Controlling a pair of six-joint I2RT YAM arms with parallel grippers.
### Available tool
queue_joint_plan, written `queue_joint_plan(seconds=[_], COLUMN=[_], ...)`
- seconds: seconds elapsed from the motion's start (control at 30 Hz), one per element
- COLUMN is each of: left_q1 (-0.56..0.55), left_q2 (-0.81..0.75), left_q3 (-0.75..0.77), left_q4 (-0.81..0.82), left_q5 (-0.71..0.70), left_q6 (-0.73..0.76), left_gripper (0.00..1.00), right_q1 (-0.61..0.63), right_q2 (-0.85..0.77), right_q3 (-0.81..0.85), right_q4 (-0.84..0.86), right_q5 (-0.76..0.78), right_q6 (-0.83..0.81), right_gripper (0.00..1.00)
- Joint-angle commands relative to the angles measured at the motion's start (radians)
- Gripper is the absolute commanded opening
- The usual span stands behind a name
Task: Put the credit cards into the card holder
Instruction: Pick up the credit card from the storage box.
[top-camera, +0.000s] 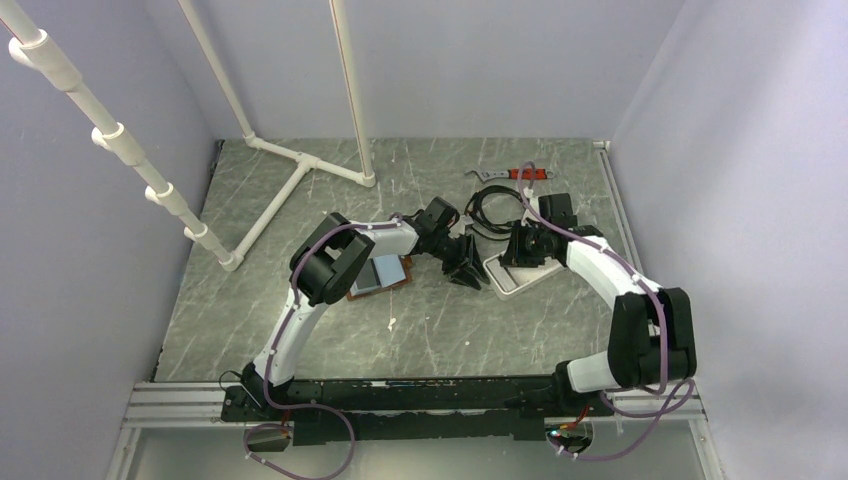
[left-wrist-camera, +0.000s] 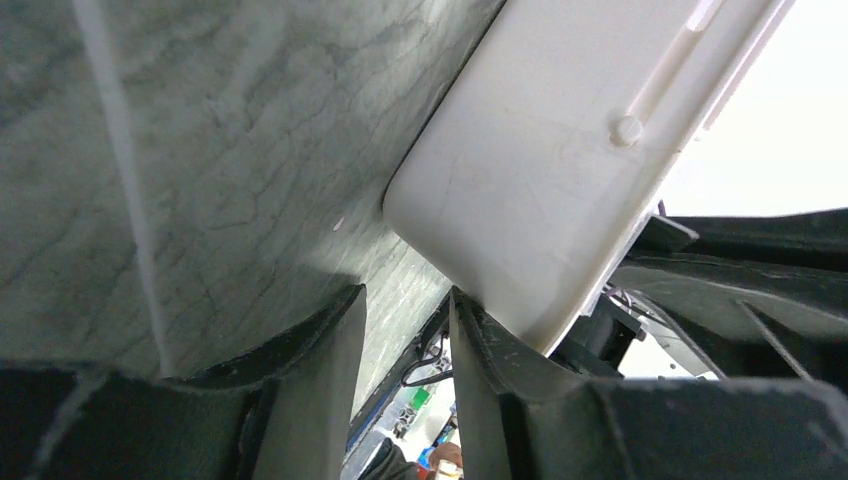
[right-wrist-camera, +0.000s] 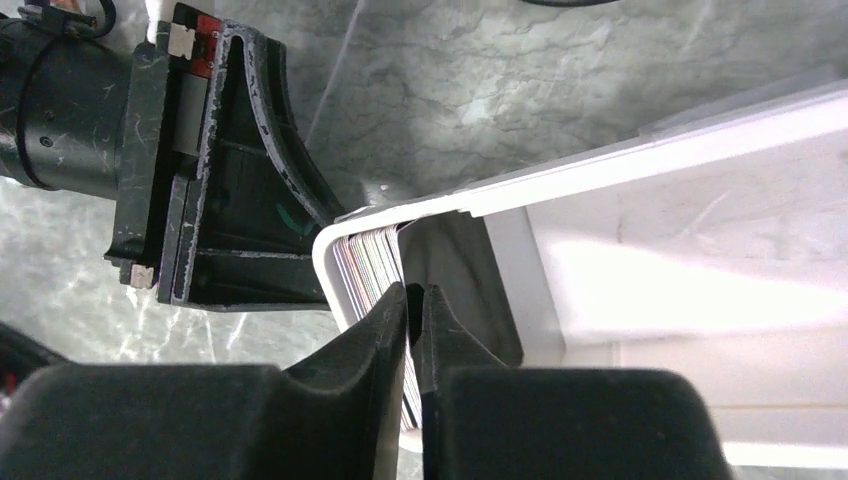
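R gripper (right-wrist-camera: 415, 300) pinched nearly closed on credit cards (right-wrist-camera: 365, 260), on edge flat against white tray (right-wrist-camera: 600, 165) end wall, tight corner. L gripper (left-wrist-camera: 405, 300) half-spread, empty, touching tray outside.

In tray (right-wrist-camera: 640, 150) corner: credit cards (right-wrist-camera: 372, 262); card holder (top-camera: 400, 281) left.

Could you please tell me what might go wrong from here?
1. The right fingers pinch at a tight stack of credit cards standing in a corner of the white tray; they may lift several at once, or slip off.
2. The left fingers merely rest against the tray's outer corner, so pulling a card could slide or tip it.
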Motion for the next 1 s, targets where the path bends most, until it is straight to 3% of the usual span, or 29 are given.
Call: queue_joint_plan(seconds=[0.0, 0.27, 0.4, 0.5, 0.6, 0.7, 0.83, 0.97], left_q1=[-0.009, 0.009, 0.076, 0.163, 0.259, 0.385, 0.486, 0.538], left_q2=[-0.008, -0.094, -0.256, -0.404, -0.554, -0.708, -0.855, -0.925], left_q3=[0.022, -0.026, -0.184, -0.299, -0.389, -0.491, -0.594, -0.721], left_q4=[0.014, -0.031, -0.027, 0.037, 0.079, 0.168, 0.253, 0.501], left_q5=[-0.05, -0.051, -0.033, 0.08, 0.205, 0.284, 0.321, 0.333], left_q6=[0.036, 0.089, 0.161, 0.22, 0.259, 0.231, 0.182, -0.002], left_gripper=[0.44, 0.55, 0.64, 0.71, 0.75, 0.76, 0.77, 0.76], right_q1=[0.046, 0.062, 0.119, 0.155, 0.185, 0.244, 0.347, 0.429], right_q2=[-0.09, -0.139, -0.176, -0.169, -0.136, -0.077, 0.038, 0.156], right_q3=[0.067, 0.164, 0.265, 0.319, 0.263, 0.187, 0.169, 0.184], right_q4=[-0.088, -0.2, -0.267, -0.207, 0.081, 0.468, 0.843, 1.076], right_q5=[0.137, 0.281, 0.449, 0.322, -0.057, -0.254, -0.29, -0.288], right_q6=[0.01, 0.012, 0.046, 0.107, 0.277, 0.518, 0.737, 0.883], right_gripper=[0.05, 0.0, 0.0, 0.0, 0.0, 0.0, 0.0, 0.0])
